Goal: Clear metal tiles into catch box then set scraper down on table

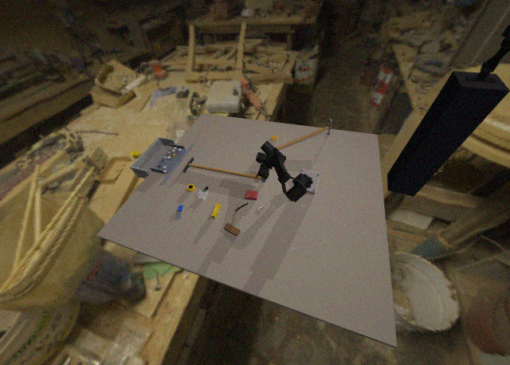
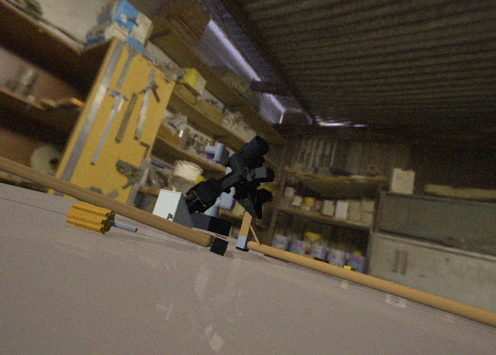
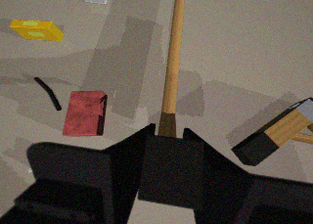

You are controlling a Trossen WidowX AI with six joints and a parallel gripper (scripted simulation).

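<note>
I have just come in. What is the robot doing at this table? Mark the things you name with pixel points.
The robot arm's tool (image 1: 262,176) (image 2: 256,215) (image 3: 169,130) is shut on the handle of the long scraper (image 1: 224,170) (image 2: 320,265) (image 3: 172,77). The scraper's head points toward the catch box (image 1: 139,171), with small pale tiles (image 1: 167,150) at the box. I cannot tell if every tile is inside.

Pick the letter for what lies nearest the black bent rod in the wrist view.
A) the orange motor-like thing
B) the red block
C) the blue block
B: the red block lies just beside the black rod in the wrist view.
</note>
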